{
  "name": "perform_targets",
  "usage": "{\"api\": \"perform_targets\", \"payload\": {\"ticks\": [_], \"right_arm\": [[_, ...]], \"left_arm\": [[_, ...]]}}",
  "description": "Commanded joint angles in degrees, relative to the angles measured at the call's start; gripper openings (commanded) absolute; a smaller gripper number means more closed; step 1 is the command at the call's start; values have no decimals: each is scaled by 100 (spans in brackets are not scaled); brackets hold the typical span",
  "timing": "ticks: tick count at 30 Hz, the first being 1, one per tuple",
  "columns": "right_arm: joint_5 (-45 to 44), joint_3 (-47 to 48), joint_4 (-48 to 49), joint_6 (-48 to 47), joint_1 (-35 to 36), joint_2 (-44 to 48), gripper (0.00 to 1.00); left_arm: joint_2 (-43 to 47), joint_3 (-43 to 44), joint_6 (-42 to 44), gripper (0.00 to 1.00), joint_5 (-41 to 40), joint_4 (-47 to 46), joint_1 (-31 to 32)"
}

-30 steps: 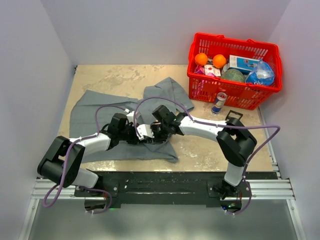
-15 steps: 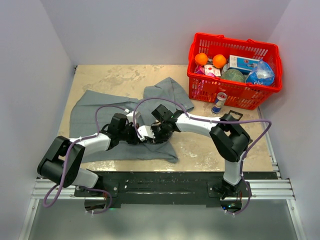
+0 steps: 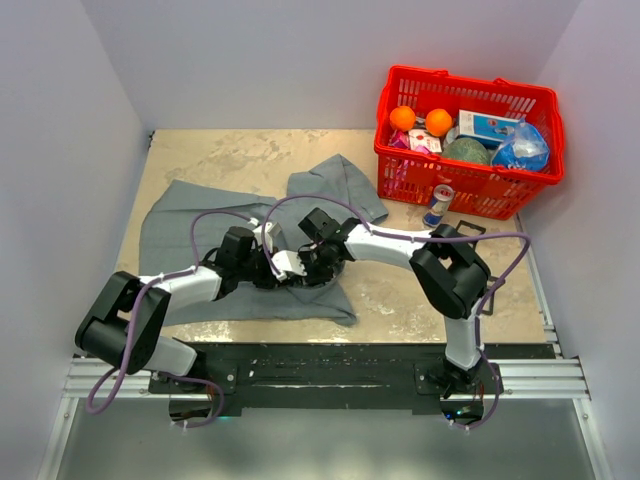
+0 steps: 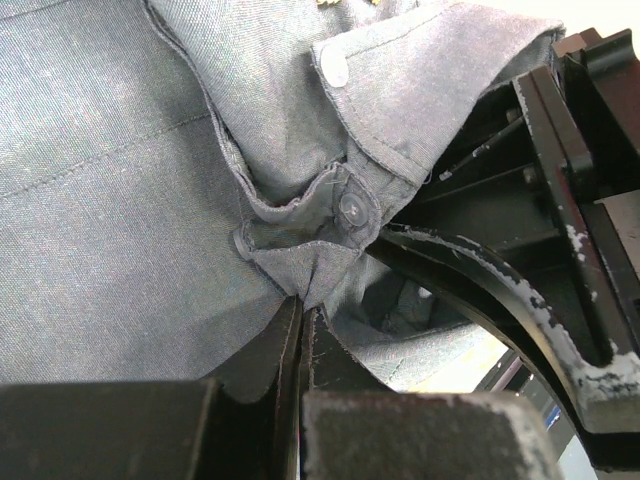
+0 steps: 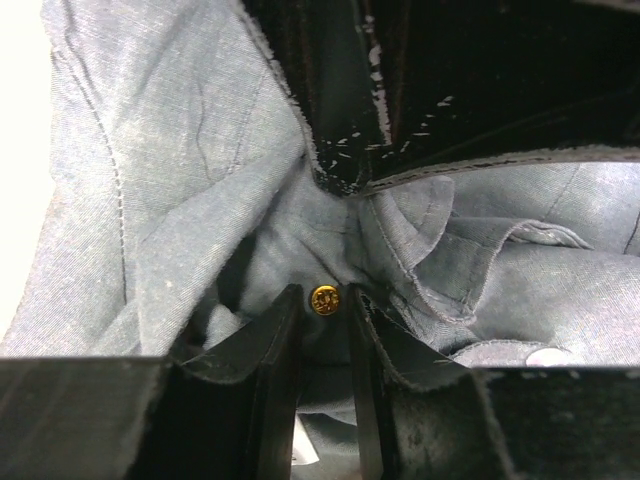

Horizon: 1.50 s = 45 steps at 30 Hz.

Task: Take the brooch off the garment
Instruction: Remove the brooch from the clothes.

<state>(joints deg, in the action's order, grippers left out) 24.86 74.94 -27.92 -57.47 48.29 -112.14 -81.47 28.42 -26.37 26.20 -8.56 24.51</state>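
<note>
Pinching shirt (image 4: 120, 200) taut in tight-closed left gripper (image 4: 300, 318), steadying brooch (image 5: 324, 298) at three o'clock for nearly closed right gripper (image 5: 322, 306) straddling, not yet gripping it.

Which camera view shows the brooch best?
The right wrist view: the small gold brooch sits in plain sight on the grey garment, between the jaws of the right gripper. The top view hides it under the arms. In the left wrist view I cannot make it out.
</note>
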Motion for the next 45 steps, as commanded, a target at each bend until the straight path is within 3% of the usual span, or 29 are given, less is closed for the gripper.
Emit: {"api": "perform_targets", "payload": {"ticks": [1,15,16,17,18,32,40,45], "right_arm": [[116,162,-169,-203,-13,-27,27],[-411,179,-64,-247,-4,-326,21],[-447,205,-99,-256,-4,-361,18],[-456,284,-143,-247,5,-405,4],[-465,293,-143,-195,-13,-414,0],[317,293,199,1229,-347,1132,0],[686,522,68,2002,-452,1238,0],[1003,970,-47,3291,-1040,913,0]], "left_arm": [[-18,40,106,0,-9,-181,27],[-115,119,123,0,-62,-155,27],[-141,137,132,0,-53,-155,19],[-158,154,132,0,-62,-146,27],[-176,163,141,0,-62,-146,27],[-264,339,255,0,87,-129,-17],[-194,339,264,0,52,-164,-25],[-150,365,360,0,-97,-7,-25]]}}
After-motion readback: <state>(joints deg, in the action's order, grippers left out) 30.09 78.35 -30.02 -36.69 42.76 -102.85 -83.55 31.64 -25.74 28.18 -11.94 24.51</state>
